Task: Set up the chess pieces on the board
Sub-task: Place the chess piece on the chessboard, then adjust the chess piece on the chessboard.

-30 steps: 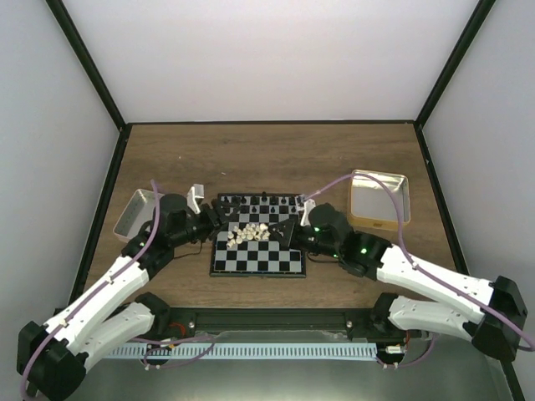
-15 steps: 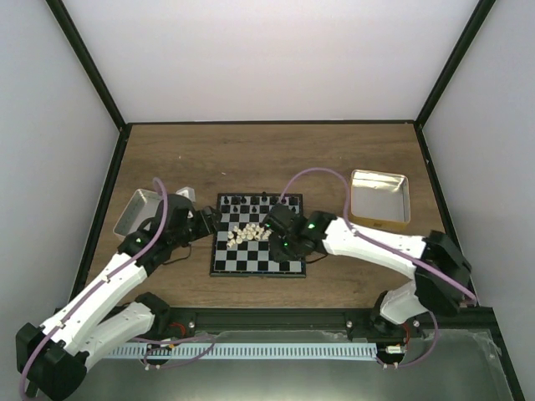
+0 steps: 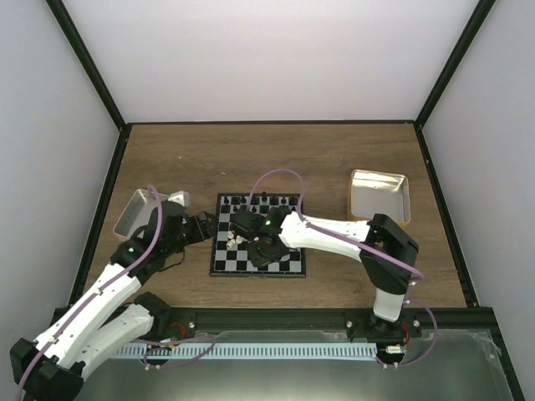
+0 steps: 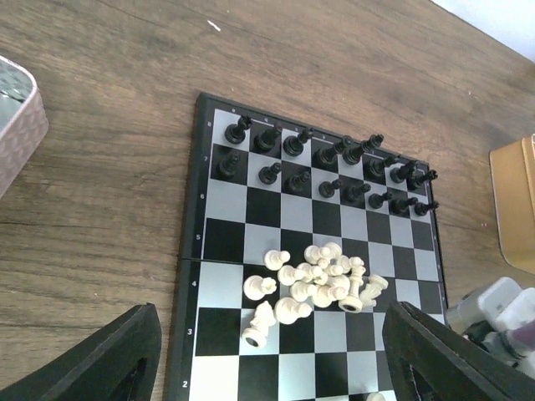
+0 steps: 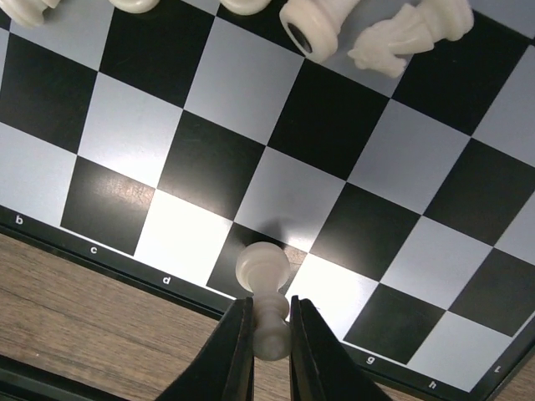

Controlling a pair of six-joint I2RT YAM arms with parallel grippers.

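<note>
One brown, grainy wooden worktop (image 3: 334,159) carries the flat, shiny chequered board (image 3: 230,263). The right end effector (image 5: 269,322) has swung in over the board's near edge. It is pinching one smooth cream piece (image 5: 263,267) and looks ready to set it down. The left end effector (image 3: 202,225) has spread wider and holds nothing. Tiny black pieces (image 4: 334,167) stand in two far rows. Rounded white pieces (image 4: 322,284) lie heaped mid-board.
</note>
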